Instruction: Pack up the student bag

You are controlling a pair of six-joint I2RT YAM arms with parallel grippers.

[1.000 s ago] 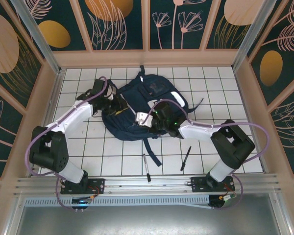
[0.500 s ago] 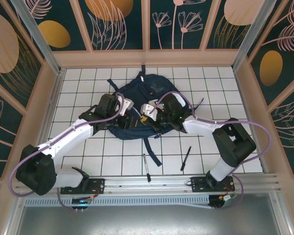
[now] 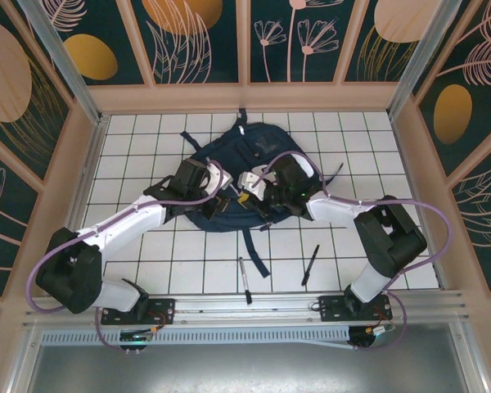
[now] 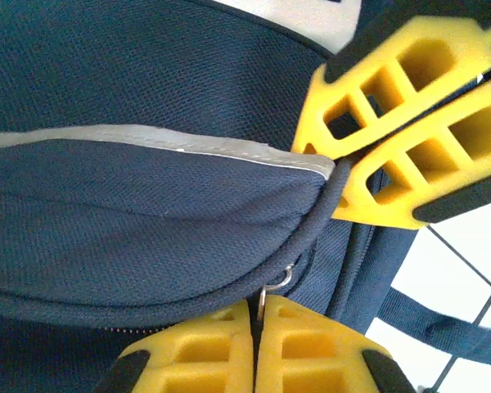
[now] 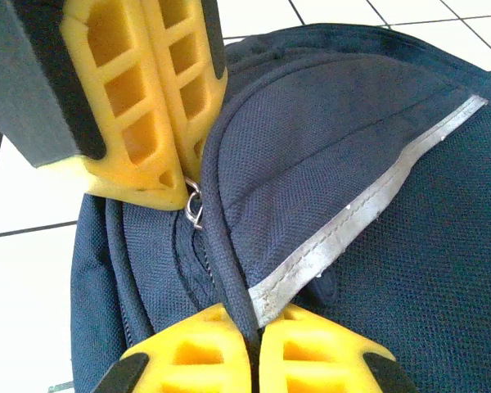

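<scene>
Over on the left, the left arm comes in from the near left corner of the table (image 3: pixel 147 246), and the left gripper (image 4: pixel 259 309) sits at the near left side of the backpack (image 3: pixel 221 155). Its yellow fingers (image 4: pixel 204 352) are pressed together on the small metal ring of a zipper pull (image 4: pixel 266 293), at the lower end of a curved corded seam (image 4: pixel 317 214).

The backpack is navy with a grey reflective stripe (image 5: pixel 368 203). It lies flat at the middle of the table, nearer the far edge than the near one, with a dark strap (image 3: pixel 254 254) trailing toward the near edge.

Just right of the left gripper, very close to it, the right gripper (image 5: pixel 251 323) is clamped narrow on that same seam, beside the end of the stripe.

Straight nearer than the right gripper's fingers, close to the near edge, a whitish pen with a dark end (image 3: pixel 244 280) lies on bare tiles beside the strap's end. A second pen (image 3: pixel 310 264) lies tilted to its right, apart from the bag.
</scene>
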